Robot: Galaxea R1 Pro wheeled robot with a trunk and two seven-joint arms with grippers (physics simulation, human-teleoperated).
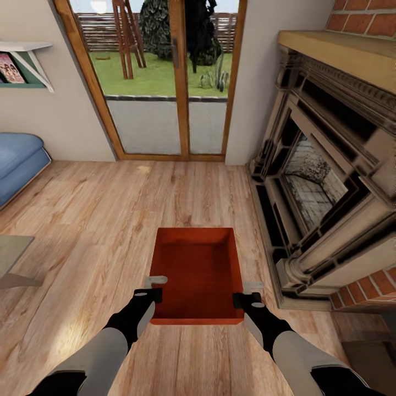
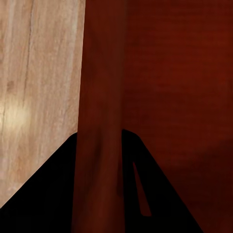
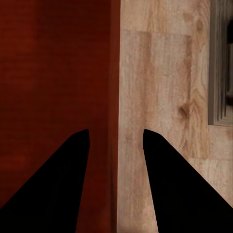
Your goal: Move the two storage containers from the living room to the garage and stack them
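Blue sofa [image 1: 19,162] at far left, wood-framed glass doors [image 1: 165,82] ahead, stone fireplace [image 1: 330,181] on the right, so this is the living room, nowhere near the garage yet. One orange-red storage container [image 1: 197,275] sits low over the wood-plank floor [image 1: 82,220], centred between both arms; can't tell if it is lifted or resting. Left gripper [image 1: 155,294] is at the container's left long wall near the near corner; in the left wrist view the left gripper [image 2: 99,165] has its jaws narrow, straddling the wall and apparently pinching the rim [image 2: 99,97]. Right gripper [image 1: 246,300] is at the right wall, same end; in the right wrist view the right gripper [image 3: 115,145] has jaws astride the wall [image 3: 114,73] with a visible gap, so not clamped tight, can't tell if it grips. To do this well, I judge: close the right side fully, match heights, lift level, keep both wrists parallel so thin walls don't twist, steer clear of the fireplace when turning.
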